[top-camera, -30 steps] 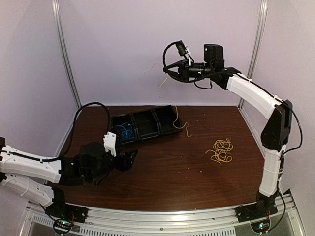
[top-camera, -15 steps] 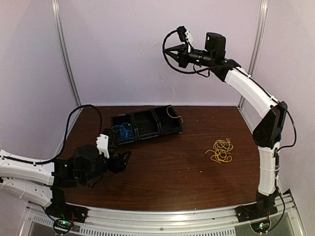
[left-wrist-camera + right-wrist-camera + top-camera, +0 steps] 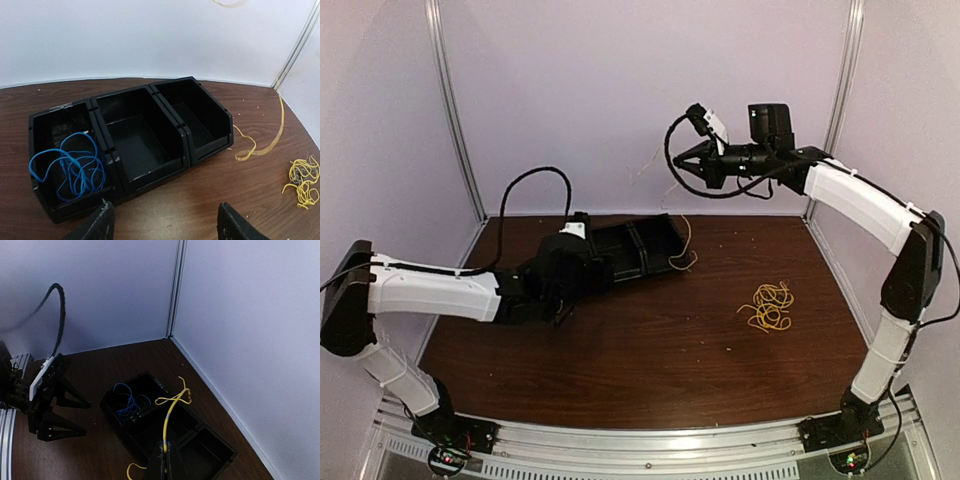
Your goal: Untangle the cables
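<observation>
Blue cable (image 3: 70,172) in tray (image 3: 150,174); yellow strand (image 3: 169,420) seemingly in right gripper (image 3: 164,452)

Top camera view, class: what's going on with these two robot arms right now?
The right hand, raised high, is shut on a yellow cable whose loose end trails on the table beside the black three-compartment bin. The left hand hovers open before the bin, facing the blue cable in its left compartment. A yellow cable tangle lies apart on the table.

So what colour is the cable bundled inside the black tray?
Blue cable, clearest in the left wrist view.
</observation>
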Controlling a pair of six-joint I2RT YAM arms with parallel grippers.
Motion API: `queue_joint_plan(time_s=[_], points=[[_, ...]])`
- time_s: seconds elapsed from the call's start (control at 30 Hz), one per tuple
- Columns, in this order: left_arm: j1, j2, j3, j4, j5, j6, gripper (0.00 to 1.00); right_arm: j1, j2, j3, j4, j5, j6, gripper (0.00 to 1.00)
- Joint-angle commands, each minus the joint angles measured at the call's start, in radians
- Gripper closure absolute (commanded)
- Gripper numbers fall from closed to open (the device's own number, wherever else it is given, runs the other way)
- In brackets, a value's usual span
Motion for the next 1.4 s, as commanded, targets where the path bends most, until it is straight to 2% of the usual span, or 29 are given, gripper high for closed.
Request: queue_joint_plan(time_s=[0.0, 0.3, 0.37, 0.5, 0.77, 1.0, 1.07, 1.27, 1.37], points=[[0.094, 0.188, 0.196, -0.068, 0.143, -0.053, 0.28, -0.002, -0.173, -0.144, -0.045, 0.042, -0.086, 1.0], [0.168, 0.565, 0.622, -0.149, 0.267, -0.065, 0.29, -0.031, -0.378, -0.255, -0.212, 0.067, -0.129, 1.0], [0.174, 0.626, 0.7, -0.16, 0.265, -0.068, 0.29, -0.036, -0.401, -0.262, -0.231, 0.075, -0.13, 1.0], [0.181, 0.737, 0.862, -0.289, 0.233, -0.101, 0.29, -0.04, -0.437, -0.289, -0.251, 0.077, -0.13, 1.0], [0.19, 0.846, 1.018, -0.419, 0.196, -0.172, 0.4, -0.042, -0.462, -0.326, -0.239, 0.052, -0.113, 1.0], [0.191, 0.877, 1.029, -0.45, 0.226, -0.196, 0.49, -0.042, -0.467, -0.317, -0.227, 0.041, -0.091, 1.0], [0.191, 0.87, 1.019, -0.459, 0.236, -0.211, 0.56, -0.042, -0.467, -0.302, -0.232, 0.044, -0.089, 1.0], [0.155, 0.763, 0.891, -0.421, 0.185, -0.246, 0.72, -0.042, -0.454, -0.22, -0.251, 0.062, -0.096, 1.0], [0.133, 0.727, 0.841, -0.415, 0.164, -0.258, 0.76, -0.042, -0.439, -0.194, -0.244, 0.064, -0.093, 1.0]])
